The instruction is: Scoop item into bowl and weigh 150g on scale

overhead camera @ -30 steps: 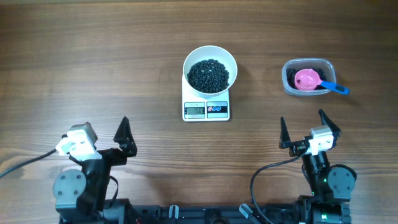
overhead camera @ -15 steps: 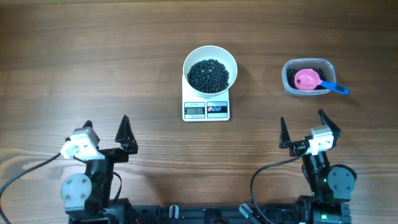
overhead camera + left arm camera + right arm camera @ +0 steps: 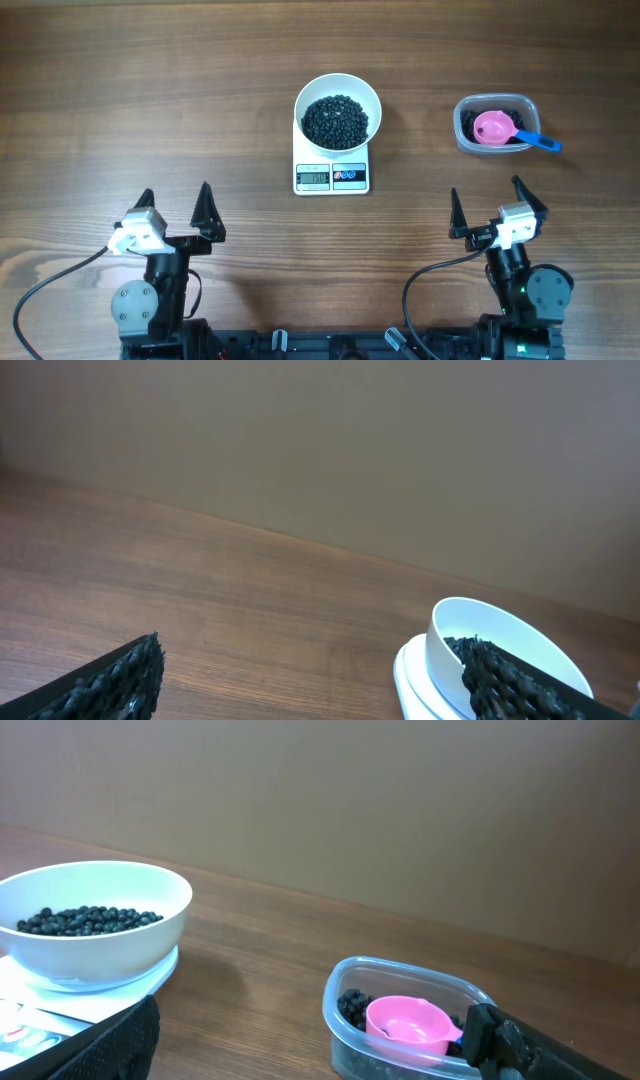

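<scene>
A round white bowl (image 3: 338, 85) of tiny black beans (image 3: 336, 121) sat on the small white digital scale (image 3: 332, 177), well apart from a clear plastic tub (image 3: 459, 127) holding a pink scoop (image 3: 492, 128). Only the overhead view showed the scale's display (image 3: 315, 179). The left gripper (image 3: 175, 190) and right gripper (image 3: 485, 187) hung empty, jaws wide apart, the left one having lowered and turned slightly since a second earlier.

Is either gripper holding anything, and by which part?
Nothing is held. The left gripper and the right gripper both stand open and empty; the scoop lies in the tub.
</scene>
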### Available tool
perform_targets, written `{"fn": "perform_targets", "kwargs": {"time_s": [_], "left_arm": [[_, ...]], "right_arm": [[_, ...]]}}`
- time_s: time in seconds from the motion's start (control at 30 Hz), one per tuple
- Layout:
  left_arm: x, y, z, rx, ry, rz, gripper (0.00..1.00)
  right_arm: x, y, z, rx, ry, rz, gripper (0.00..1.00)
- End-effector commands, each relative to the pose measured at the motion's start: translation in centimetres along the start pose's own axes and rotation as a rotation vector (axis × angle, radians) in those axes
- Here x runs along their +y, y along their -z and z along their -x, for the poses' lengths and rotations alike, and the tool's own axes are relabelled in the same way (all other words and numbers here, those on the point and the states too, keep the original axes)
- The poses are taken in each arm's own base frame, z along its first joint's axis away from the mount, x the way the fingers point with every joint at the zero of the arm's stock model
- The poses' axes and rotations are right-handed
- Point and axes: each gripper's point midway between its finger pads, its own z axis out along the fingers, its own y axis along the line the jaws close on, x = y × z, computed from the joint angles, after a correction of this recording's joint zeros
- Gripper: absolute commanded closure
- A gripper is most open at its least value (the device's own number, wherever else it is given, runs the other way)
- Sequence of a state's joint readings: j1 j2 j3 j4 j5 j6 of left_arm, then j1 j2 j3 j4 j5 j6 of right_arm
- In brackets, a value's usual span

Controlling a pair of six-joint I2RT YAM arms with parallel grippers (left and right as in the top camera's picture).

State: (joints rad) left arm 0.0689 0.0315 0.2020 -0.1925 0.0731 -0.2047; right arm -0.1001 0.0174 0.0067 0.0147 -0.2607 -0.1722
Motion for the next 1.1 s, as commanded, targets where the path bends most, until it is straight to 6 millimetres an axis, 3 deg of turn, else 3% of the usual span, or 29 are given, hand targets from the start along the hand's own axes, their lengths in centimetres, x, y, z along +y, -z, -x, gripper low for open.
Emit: {"fn": "perform_targets", "kwargs": {"time_s": [0.0, 0.47, 0.7, 0.87, 1.07], "left_arm": [[0.2, -0.2, -0.4, -0.019, 0.008, -0.007, 0.0], [-0.9, -0.5, -1.5, -0.016, 0.01, -0.071, 0.0], [-0.3, -1.4, -3.5, -0.038, 0.009, -0.078, 0.0], [-0.3, -1.4, -3.5, -0.037, 0.015, -0.079, 0.0], [0.5, -1.4, -6.0, 0.063, 0.045, -0.041, 0.0]], "right_arm": [[-0.3, 0.1, 0.2, -0.011, -0.014, -0.018, 0.0], [-0.3, 0.1, 0.2, -0.011, -0.014, -0.018, 0.0], [-0.3, 0.1, 0.2, -0.011, -0.014, -0.018, 0.0], [-0.3, 0.1, 0.2, -0.011, -0.014, -0.018, 0.0], [-0.3, 0.1, 0.2, -0.011, -0.014, -0.018, 0.0]]}}
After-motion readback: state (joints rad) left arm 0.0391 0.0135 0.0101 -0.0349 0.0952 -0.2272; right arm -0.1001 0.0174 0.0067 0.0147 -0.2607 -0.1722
